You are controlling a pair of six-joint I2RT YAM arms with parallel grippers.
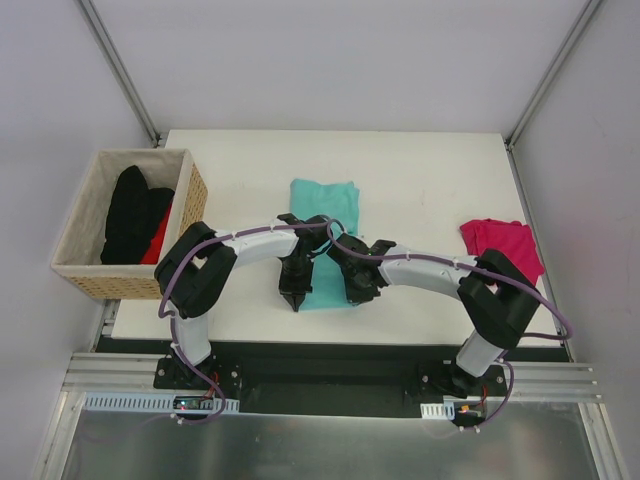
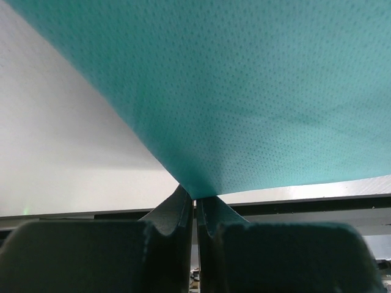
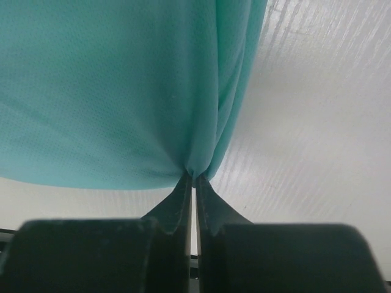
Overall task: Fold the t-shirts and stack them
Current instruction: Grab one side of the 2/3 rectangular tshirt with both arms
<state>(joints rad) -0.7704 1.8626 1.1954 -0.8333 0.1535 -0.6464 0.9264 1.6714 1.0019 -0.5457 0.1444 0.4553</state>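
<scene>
The teal-mint green soft cloth t-shirt (image 1: pixel 322 205) lies part-folded in the middle of the white bench (image 1: pixel 430 180), and my left jaws and right jaws each pinch a near corner of it. The crumpled magenta-pink cloth t-shirt (image 1: pixel 500 248) sits untouched at the right edge. I judge one fold is under way, and the pink shirt and the stacking are still to do.

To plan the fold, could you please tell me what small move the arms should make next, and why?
Probably lift both together and carry the near edge toward the far one: the left gripper and the right gripper are each shut on the near edge of the teal t-shirt, while its far part lies flat on the table.
</scene>
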